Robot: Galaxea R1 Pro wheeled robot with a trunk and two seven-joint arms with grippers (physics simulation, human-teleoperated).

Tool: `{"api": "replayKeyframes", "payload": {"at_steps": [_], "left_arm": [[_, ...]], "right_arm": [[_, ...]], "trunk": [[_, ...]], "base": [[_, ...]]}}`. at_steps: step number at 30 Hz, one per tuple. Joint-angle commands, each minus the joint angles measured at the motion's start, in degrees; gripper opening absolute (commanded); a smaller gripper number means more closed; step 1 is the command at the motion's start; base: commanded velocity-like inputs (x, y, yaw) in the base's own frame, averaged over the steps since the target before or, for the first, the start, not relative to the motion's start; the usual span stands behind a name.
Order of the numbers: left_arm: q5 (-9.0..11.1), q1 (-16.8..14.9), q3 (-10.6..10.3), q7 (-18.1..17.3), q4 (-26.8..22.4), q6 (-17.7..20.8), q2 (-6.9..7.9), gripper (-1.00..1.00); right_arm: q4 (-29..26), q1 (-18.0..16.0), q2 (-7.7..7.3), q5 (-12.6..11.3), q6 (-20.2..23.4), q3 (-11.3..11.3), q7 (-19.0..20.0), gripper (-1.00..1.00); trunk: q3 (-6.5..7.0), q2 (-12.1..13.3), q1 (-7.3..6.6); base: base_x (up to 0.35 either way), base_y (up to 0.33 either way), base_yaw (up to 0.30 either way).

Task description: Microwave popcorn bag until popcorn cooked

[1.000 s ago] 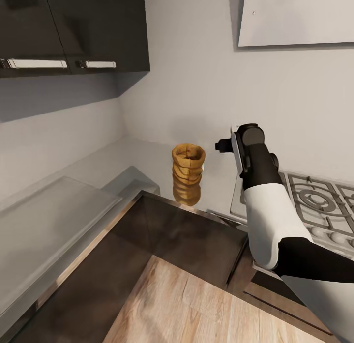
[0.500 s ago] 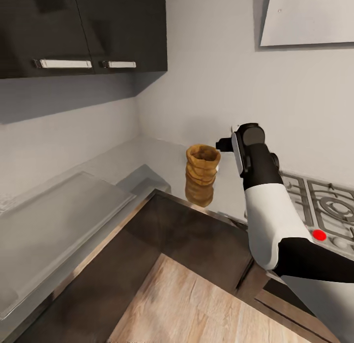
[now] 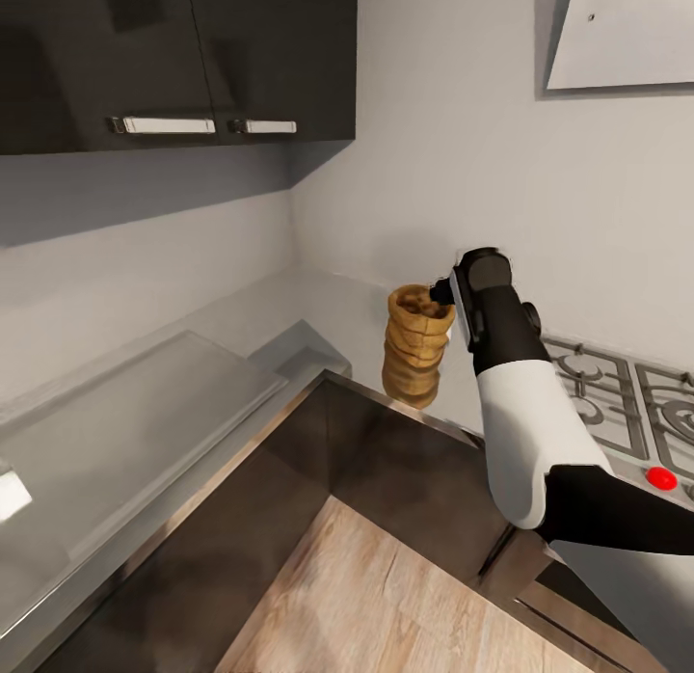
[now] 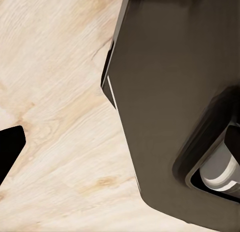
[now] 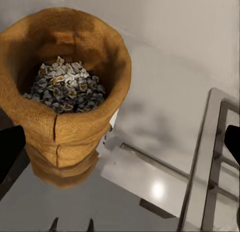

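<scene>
The popcorn bag, a ridged tan sack, stands upright on the grey countertop near its front edge. In the right wrist view the popcorn bag holds pale kernels. My right gripper hovers at the bag's rolled rim, on the hob side. It is open, and its fingertips sit at the picture's edges with the bag towards one of them. My left gripper hangs low over the wooden floor, open, with both dark fingers showing. The microwave is out of view.
A gas hob with grates and a red knob lies right of the bag. Dark wall cabinets hang above the corner and a range hood above the hob. A raised grey panel covers the left counter run.
The camera has turned, shifting the whole scene to the right in the picture. My right gripper, earlier a gap away from the bag, is now at its rim.
</scene>
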Motion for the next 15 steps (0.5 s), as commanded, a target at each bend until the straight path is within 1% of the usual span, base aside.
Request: {"api": "replayKeyframes", "payload": {"at_steps": [1,3,5,6,12,15], "left_arm": [[0.2,0.0,0.1,0.2,-0.1,-0.1,-0.02,1.00],[0.2,0.0,0.1,0.2,-0.1,-0.1,-0.02,1.00],[0.2,0.0,0.1,0.2,-0.1,-0.1,-0.02,1.00],[0.2,0.0,0.1,0.2,-0.1,-0.1,-0.02,1.00],[0.2,0.0,0.1,0.2,-0.1,-0.1,-0.02,1.00],[0.2,0.0,0.1,0.2,-0.1,-0.1,-0.02,1.00]], "right_arm": [[1.0,0.0,0.05,0.6,0.1,-0.2,-0.4,1.00],[2.2,0.0,0.05,2.1,0.1,-0.3,-0.5,1.00],[2.8,0.0,0.05,3.6,0.1,-1.3,-0.5,1.00],[2.8,0.0,0.05,3.9,0.1,-1.7,-0.5,1.00],[3.0,0.0,0.05,4.3,0.1,-2.4,-0.4,1.00],[2.9,0.0,0.05,4.3,0.1,-4.9,-0.4,1.00]], "trunk": [[-0.05,0.0,0.01],[-0.05,0.0,0.01],[-0.05,0.0,0.01],[-0.05,0.0,0.01],[-0.05,0.0,0.01],[-0.05,0.0,0.01]], "base": [[0.000,0.000,0.000],[0.000,0.000,0.000],[0.000,0.000,0.000],[0.000,0.000,0.000],[0.000,0.000,0.000],[0.000,0.000,0.000]]}}
